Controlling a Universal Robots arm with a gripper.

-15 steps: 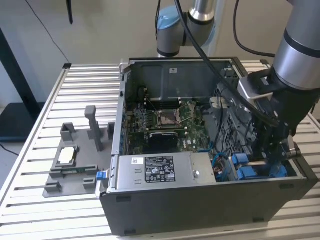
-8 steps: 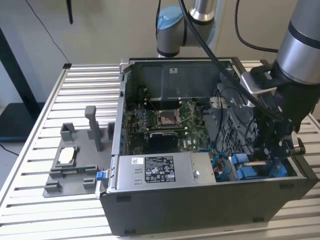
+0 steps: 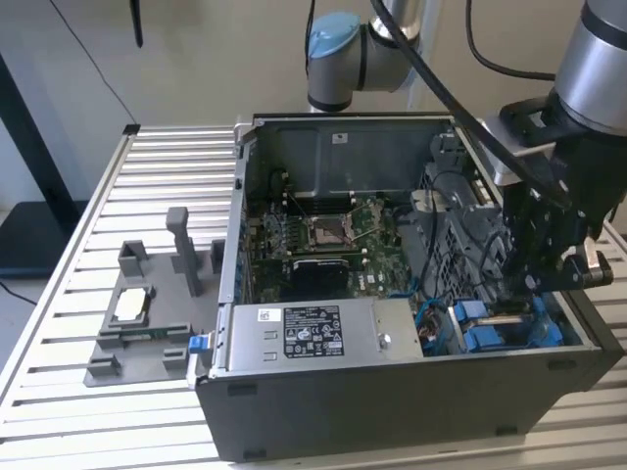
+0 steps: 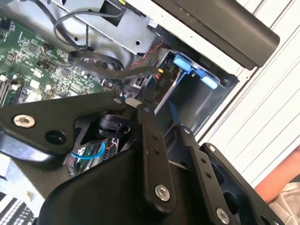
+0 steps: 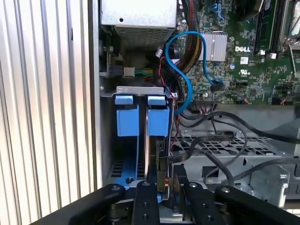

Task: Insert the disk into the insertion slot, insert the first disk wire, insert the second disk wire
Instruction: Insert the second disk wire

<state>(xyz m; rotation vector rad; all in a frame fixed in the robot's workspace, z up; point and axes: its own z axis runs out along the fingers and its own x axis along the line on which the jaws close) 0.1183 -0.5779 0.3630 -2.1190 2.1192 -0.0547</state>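
tool point(image 5: 165, 185) fingertips hidden among cables; insertion slot point(image 5: 126, 159) floor partly blocked; arm point(image 3: 598, 59) cut off by frame edge.

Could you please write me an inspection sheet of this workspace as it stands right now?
Surface: slatted metal table, carrying an open computer case and a grey fixture.
Job's things: insertion slot with blue tabs at the case's corner on the exterior view's right; a disk stands on edge in it, under the gripper.
Clutter: a silver part lies in the grey fixture.
Grippers: gripper is down inside the case at the slot, fingers around the cable plug at the disk's end.
Cables: blue cable loops by the motherboard; black cables cross the perforated cage.
Surroundings: silver power-supply box in the case; plain wall behind.
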